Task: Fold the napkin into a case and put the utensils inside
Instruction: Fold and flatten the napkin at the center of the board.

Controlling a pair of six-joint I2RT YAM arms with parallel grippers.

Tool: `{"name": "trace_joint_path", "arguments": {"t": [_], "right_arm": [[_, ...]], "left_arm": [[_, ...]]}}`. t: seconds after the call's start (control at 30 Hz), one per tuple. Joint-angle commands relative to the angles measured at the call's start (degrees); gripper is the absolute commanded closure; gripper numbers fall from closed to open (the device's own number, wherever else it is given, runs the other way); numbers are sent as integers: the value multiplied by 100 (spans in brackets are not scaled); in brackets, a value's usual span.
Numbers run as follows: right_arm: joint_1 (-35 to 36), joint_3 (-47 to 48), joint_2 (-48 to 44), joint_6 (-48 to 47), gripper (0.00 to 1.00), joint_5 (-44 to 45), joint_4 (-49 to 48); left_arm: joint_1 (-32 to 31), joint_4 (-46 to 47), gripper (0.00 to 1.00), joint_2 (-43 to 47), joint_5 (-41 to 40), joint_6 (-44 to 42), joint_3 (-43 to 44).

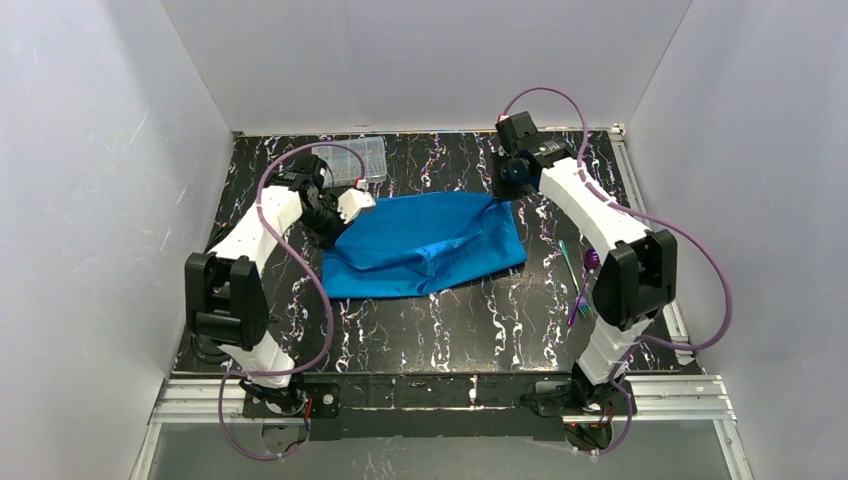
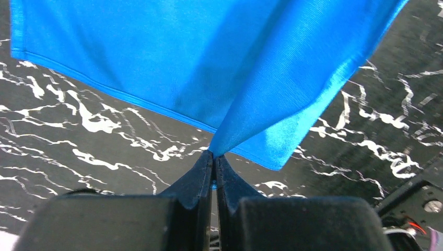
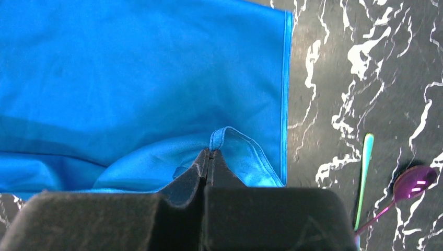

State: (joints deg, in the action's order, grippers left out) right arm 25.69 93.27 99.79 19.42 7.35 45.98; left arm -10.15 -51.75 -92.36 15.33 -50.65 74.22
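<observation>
Two corners of the napkin [image 1: 425, 245] are pinched, and the blue cloth lies half folded and wrinkled in the middle of the black marbled table [image 1: 450, 330]. The left gripper [image 2: 214, 155] is closed tight on the corner at 10 o'clock, which it pulls into a raised point. The right gripper [image 3: 210, 152] is closed tight on the hemmed corner at 1 o'clock. The utensils [image 3: 415, 180] lie on the table at 3 to 4 o'clock of the napkin, apart from it. At 11 o'clock stands a clear box [image 1: 355, 160].
</observation>
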Motion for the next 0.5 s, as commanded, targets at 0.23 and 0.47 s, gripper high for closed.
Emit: {"name": "trace_joint_path", "arguments": {"t": [0.23, 0.47], "right_arm": [[-232, 827, 1080, -239, 99, 264, -642], [-382, 1124, 1534, -247, 99, 259, -866]], "left_arm": [[5, 983, 100, -1163, -1228, 671, 917], [5, 1353, 100, -1712, -1711, 727, 1054]]}}
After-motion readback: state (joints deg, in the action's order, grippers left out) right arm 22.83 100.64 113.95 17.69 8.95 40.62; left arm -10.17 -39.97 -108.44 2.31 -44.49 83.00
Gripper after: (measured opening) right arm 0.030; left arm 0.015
